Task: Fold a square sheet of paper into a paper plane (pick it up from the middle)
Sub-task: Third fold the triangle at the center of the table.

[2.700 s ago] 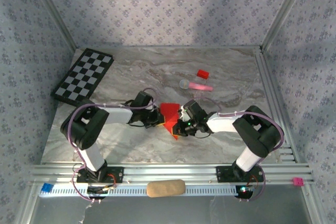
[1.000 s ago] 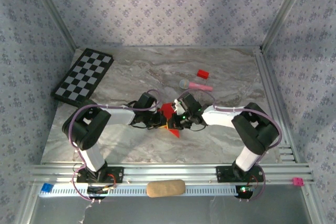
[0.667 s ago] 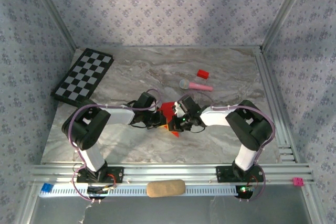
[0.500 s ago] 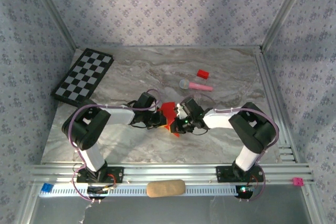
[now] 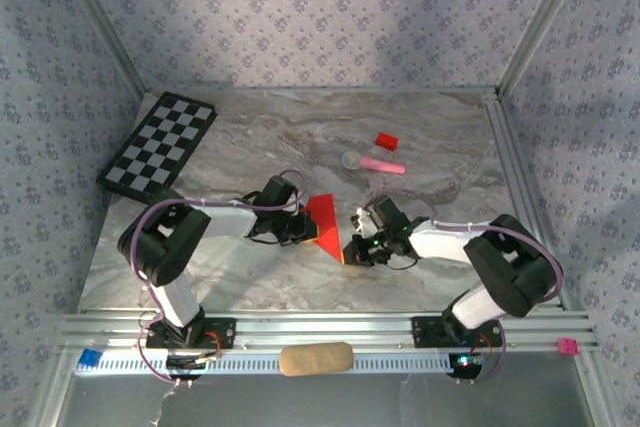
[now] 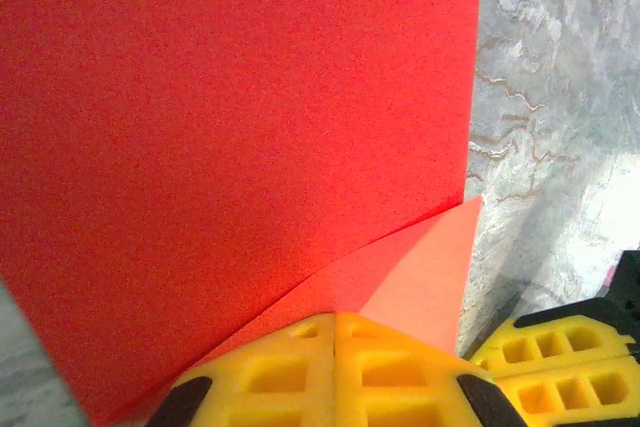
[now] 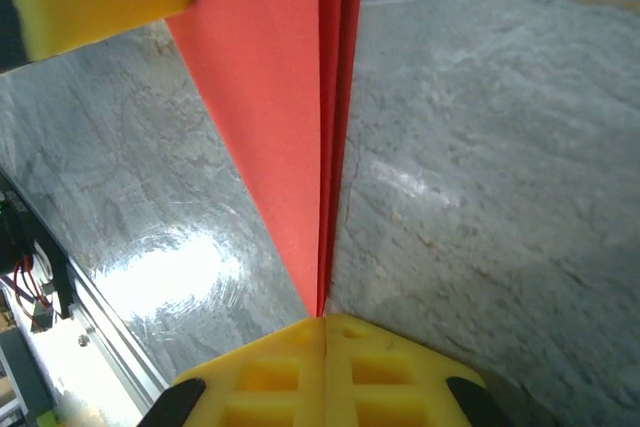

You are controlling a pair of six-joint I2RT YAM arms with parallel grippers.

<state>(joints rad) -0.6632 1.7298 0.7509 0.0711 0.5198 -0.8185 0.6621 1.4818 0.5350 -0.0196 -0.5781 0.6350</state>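
The left fingers [image 6: 280, 379], pressed together, rest on the left edge of the folded red paper [image 5: 322, 219]. The right fingers [image 7: 385, 367], likewise closed, meet its sharp tip, perhaps nipping it.

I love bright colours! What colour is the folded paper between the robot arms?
Bright red. The folded paper shows best in the left wrist view.

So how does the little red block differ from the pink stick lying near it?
The red block is short and boxy; the pink stick is long and thin. The block is one solid red; the stick has a grey round head. The block lies farther back than the stick. Both rest on the marble table.
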